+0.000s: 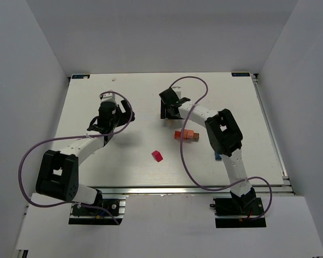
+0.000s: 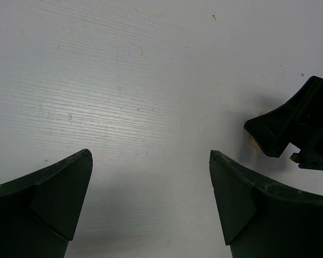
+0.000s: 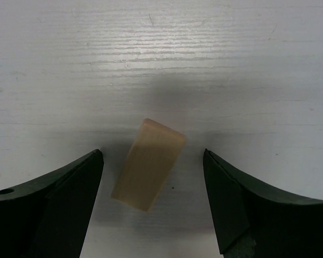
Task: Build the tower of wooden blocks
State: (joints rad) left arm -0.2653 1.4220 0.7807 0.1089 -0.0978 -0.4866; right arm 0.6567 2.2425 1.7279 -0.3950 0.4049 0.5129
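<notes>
Looking at the overhead view, where do the blocks sit?

A small cluster of orange-red and brown blocks (image 1: 187,135) lies right of centre on the white worktop (image 1: 140,177), touching one another. Whether any are stacked I cannot tell. A magenta-red block (image 1: 158,156) lies alone, lower left of that cluster. A blue block (image 1: 217,157) peeks out beside the right arm (image 1: 226,134).

And the right jaws?

Spread wide, at the upper centre of the overhead view, just above the cluster. In the right wrist view a tan block (image 3: 149,164) lies tilted on the worktop between the two fingers (image 3: 64,193), touching neither.

So nothing is held?

Nothing. The left jaws, at the upper left on the left arm (image 1: 78,148), are also wide apart over the worktop, gripping nothing. The left wrist view shows the right jaws at its right edge, with a sliver of tan beside them.
</notes>
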